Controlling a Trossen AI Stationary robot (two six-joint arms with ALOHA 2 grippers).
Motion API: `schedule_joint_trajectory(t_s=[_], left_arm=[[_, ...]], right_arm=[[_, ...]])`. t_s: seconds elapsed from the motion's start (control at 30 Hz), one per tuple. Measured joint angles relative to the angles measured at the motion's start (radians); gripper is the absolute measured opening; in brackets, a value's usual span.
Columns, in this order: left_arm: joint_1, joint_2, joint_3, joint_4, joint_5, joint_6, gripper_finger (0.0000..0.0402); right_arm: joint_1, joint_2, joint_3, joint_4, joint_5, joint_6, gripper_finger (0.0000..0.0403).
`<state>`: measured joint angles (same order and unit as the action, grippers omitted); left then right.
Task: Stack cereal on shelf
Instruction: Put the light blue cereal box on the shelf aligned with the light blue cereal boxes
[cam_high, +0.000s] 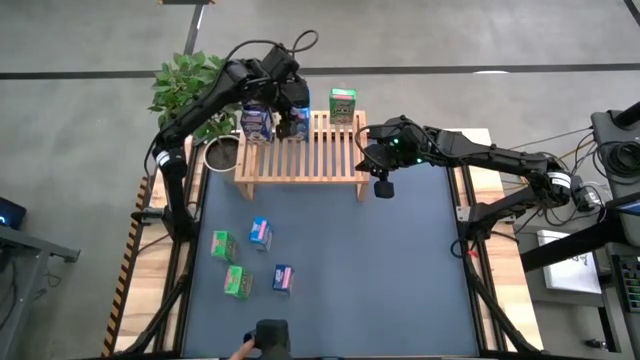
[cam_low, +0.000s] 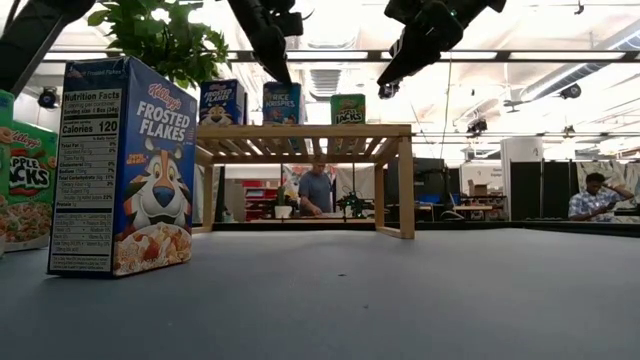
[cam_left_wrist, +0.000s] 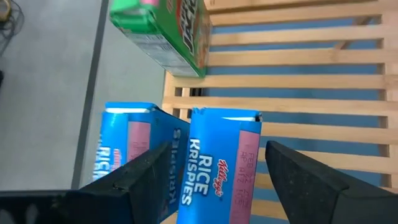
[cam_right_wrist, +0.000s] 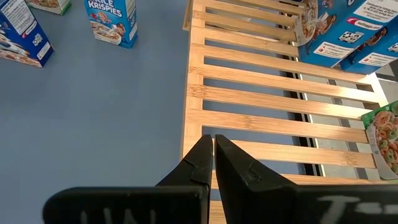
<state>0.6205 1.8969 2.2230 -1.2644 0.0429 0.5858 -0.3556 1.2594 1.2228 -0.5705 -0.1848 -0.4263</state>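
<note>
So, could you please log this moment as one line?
left end effector: open around Rice Krispies box on shelf | right end effector: shut, over shelf

- The shelf (cam_high: 300, 150) was pale, unpainted wood with a smooth matt finish.
- The cereal boxes (cam_left_wrist: 217, 165) were printed cardboard, slightly glossy.
- The table (cam_high: 380, 270) looked matt.

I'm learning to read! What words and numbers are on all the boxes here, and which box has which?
"Kellogg's FROSTED FLAKES", "Nutrition Facts", "Calories 120": big front box.
"APPLE JACKS", partly cut off: green box at the edge.
"FROSTED FLAKES": left box on the rack.
"RICE KRISPIES": middle box on the rack, also between the left fingers.
"JACKS": green box on the rack.
"RICE KRISPIES", top cut off: table box.
Other print is too small.
</note>
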Motion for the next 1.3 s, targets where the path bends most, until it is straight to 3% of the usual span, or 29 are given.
schedule_joint_trajectory(t_s=[0.23, 0.4, 0.53, 1.0, 1.13, 1.3], left_arm=[[-0.006, 0.0, 0.063, -0.037, 0.008, -0.044, 0.0245], [-0.037, -0.013, 0.07, -0.104, 0.108, -0.191, 0.0245], [-0.117, -0.024, 0.053, -0.16, 0.111, -0.304, 0.0245], [-0.553, -0.067, -0.004, -0.307, -0.168, -0.769, 0.0245], [-0.679, -0.118, -0.116, -0.306, -0.278, -0.968, 0.0245], [-0.782, -0.204, -0.33, -0.306, -0.293, -1.288, 0.0245]], right_arm=[[0.002, 0.0, 0.0, 0.0, 0.0, 0.008, 0.0009], [0.028, 0.0, 0.0, 0.0, 0.001, 0.017, 0.0009], [0.058, -0.001, 0.0, -0.003, 0.001, 0.026, 0.0009], [0.166, -0.003, 0.0, -0.052, 0.002, 0.045, 0.0009], [0.188, -0.003, 0.0, -0.053, 0.003, 0.043, 0.0009], [0.2, -0.003, 0.0, -0.052, 0.002, 0.028, 0.0009]])
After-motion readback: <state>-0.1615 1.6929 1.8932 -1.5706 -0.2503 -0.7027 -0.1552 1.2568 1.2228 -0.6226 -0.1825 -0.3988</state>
